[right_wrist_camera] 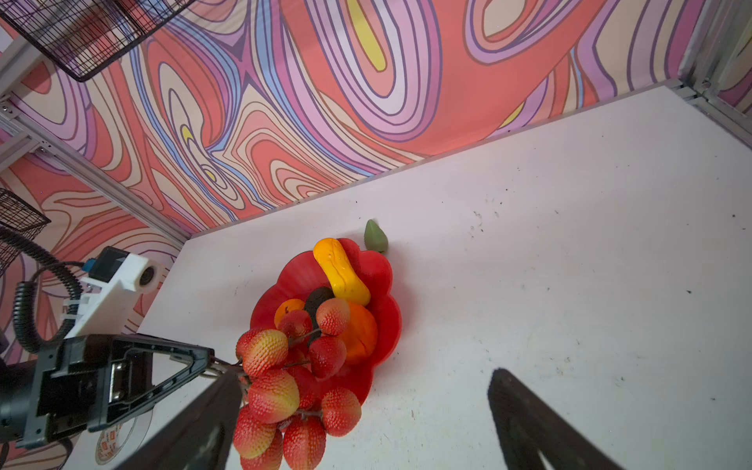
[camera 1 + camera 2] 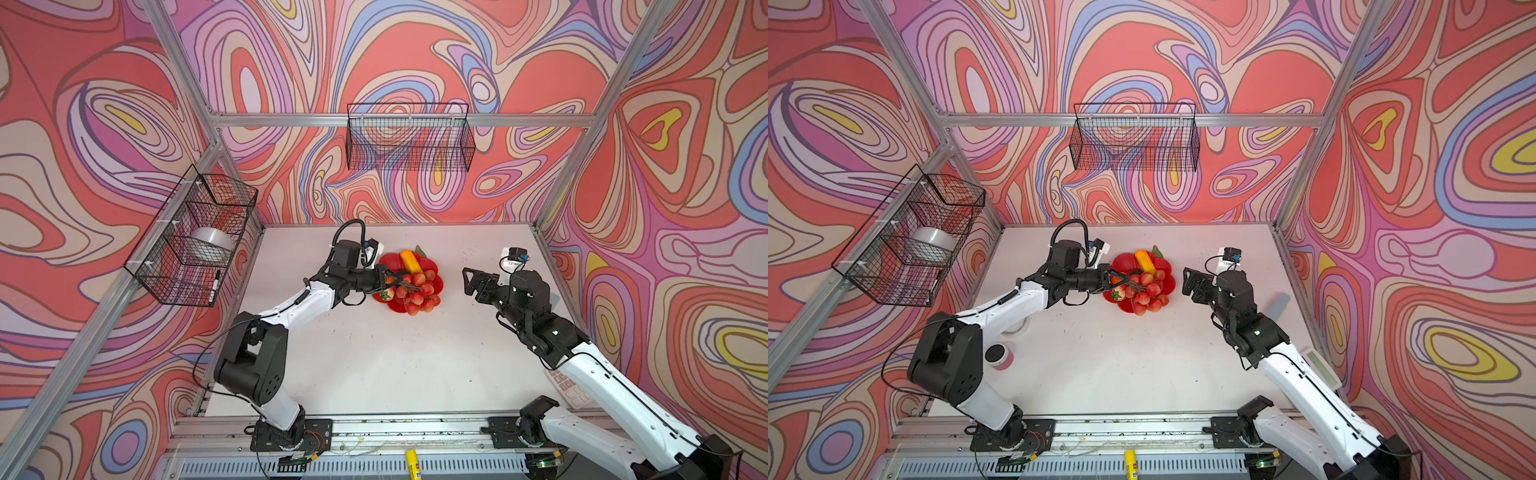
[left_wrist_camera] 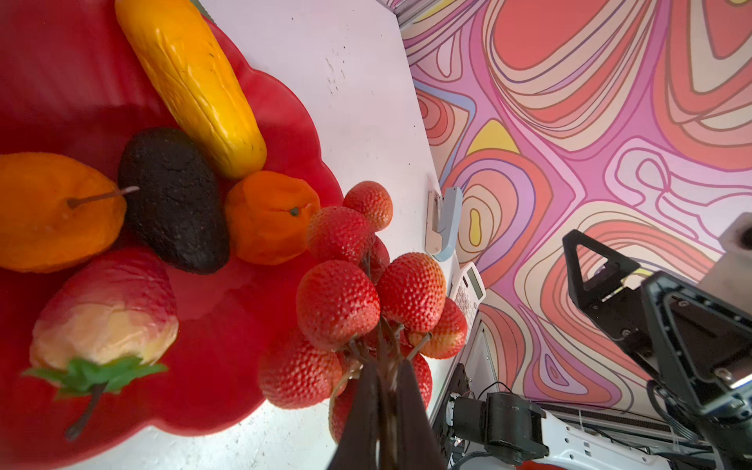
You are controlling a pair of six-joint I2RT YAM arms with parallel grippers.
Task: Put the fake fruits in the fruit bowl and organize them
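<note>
The left gripper [image 2: 388,279] is clamped tight on the thin brown stem of the bunch of red berries [image 2: 417,293], which hangs over the near rim of the fruit bowl [image 2: 390,264], and if it lets go here I think the bunch can tip out onto the table [image 2: 374,353], because much of its weight is past the edge. The bowl is glossy red with a scalloped rim and already holds the smooth yellow oblong fruit [image 2: 409,260] and the bumpy dark avocado [image 3: 175,199]. Further right, the right gripper [image 2: 471,280] waits with jaws wide apart, holding nothing.
</note>
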